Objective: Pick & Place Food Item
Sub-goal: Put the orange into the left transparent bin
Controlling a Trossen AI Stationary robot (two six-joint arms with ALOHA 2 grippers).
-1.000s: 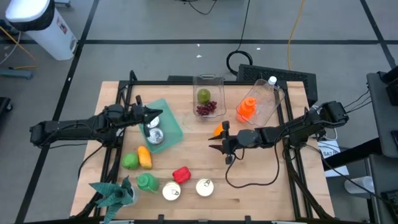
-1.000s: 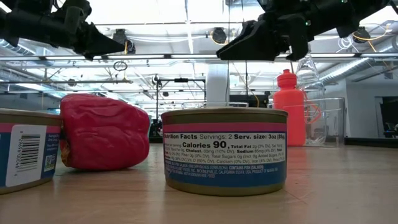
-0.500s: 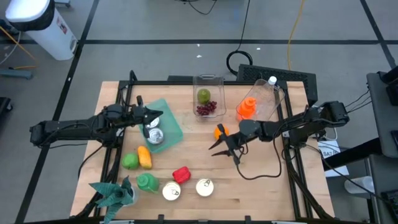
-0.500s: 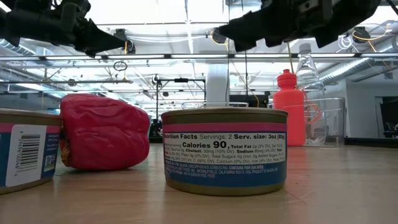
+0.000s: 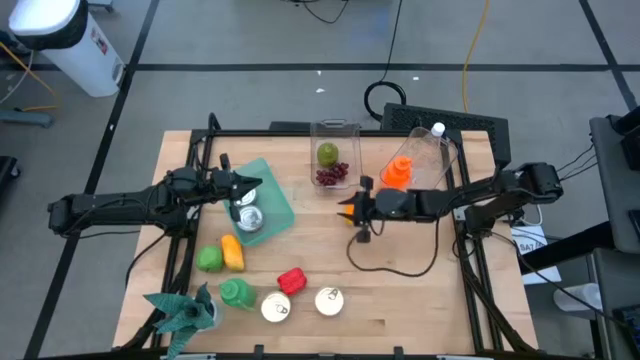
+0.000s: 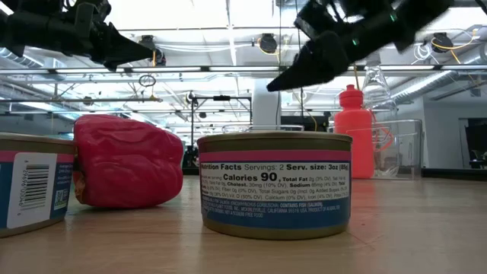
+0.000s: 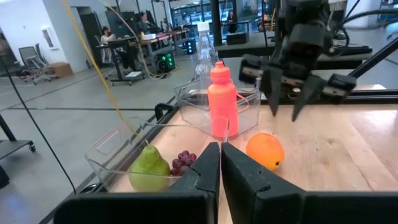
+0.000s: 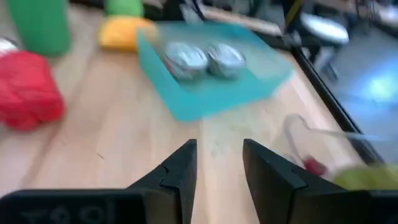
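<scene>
— Black fingers first: our right gripper (image 7: 284, 112) hangs with its two fingers spread and nothing between them.

— Agreed, we see bare wood through the gap in the right wrist view. What lies under it?

— We find the orange (image 7: 265, 151) resting on the table just below those fingertips, not touched by them. From above, the gripper covers nearly all of it.

— And just past that?

— We make out an orange-red bottle (image 5: 397, 172) standing in a clear bin (image 5: 440, 165), and beside that a second clear bin (image 5: 335, 128) holding a green pear (image 5: 328, 153) and dark grapes (image 5: 333, 176).

— Our other arm?

— We have the left gripper (image 5: 255, 186) shut, fingers pressed together and holding nothing, above the far edge of the teal tray (image 5: 278, 205). Two silver cans (image 5: 247, 215) sit in that tray.

— Farther out, toward the near edge?

— We count a yellow pepper (image 5: 232, 252) touching a green fruit (image 5: 209, 259), a green bottle (image 5: 237, 293), a red pepper (image 5: 291, 280), and two more cans (image 5: 330, 300) just beside it. A green leafy toy (image 5: 185, 312) lies at the table's corner.
</scene>
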